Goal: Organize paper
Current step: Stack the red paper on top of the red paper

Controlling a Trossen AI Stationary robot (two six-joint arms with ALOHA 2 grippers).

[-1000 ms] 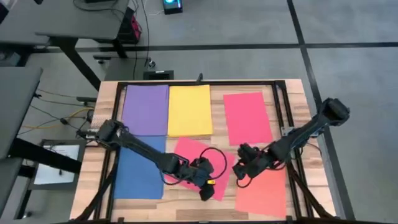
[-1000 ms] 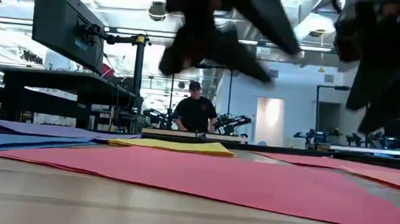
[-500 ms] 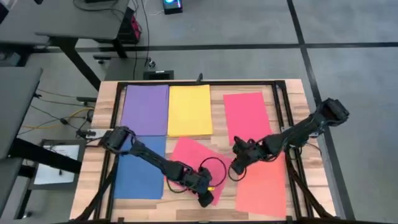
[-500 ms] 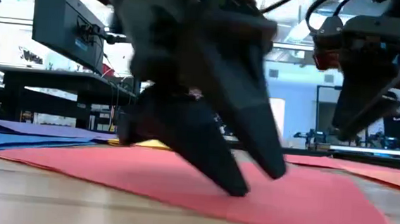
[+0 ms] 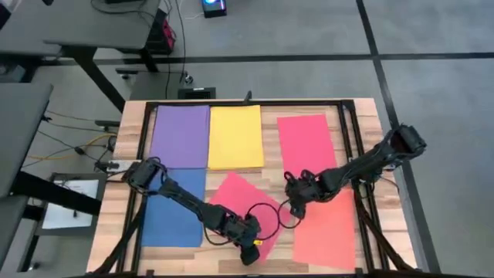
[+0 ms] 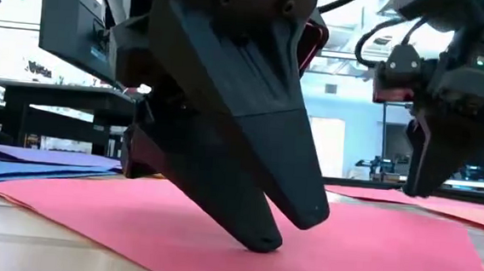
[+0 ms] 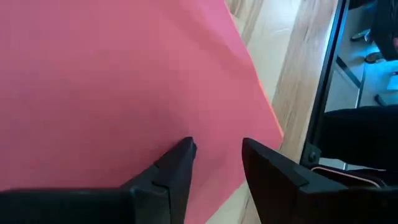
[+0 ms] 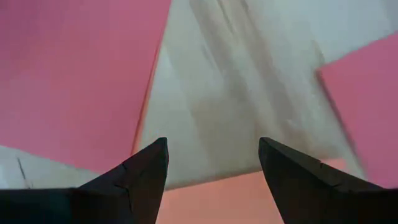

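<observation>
Five sheets already lie square on your worktop (image 5: 363, 116); the tilted red sheet (image 5: 241, 207) near the middle is left. Your left pincer (image 7: 214, 155) presses on it, slightly open; right pincer (image 8: 211, 158) hovers open nearby.

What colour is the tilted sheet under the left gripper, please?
Red-pink. The tilted sheet under the left gripper shows best in the high view.

left gripper (image 5: 253, 251) lowered onto tilted red-pink sheet (image 5: 235, 202)
</observation>
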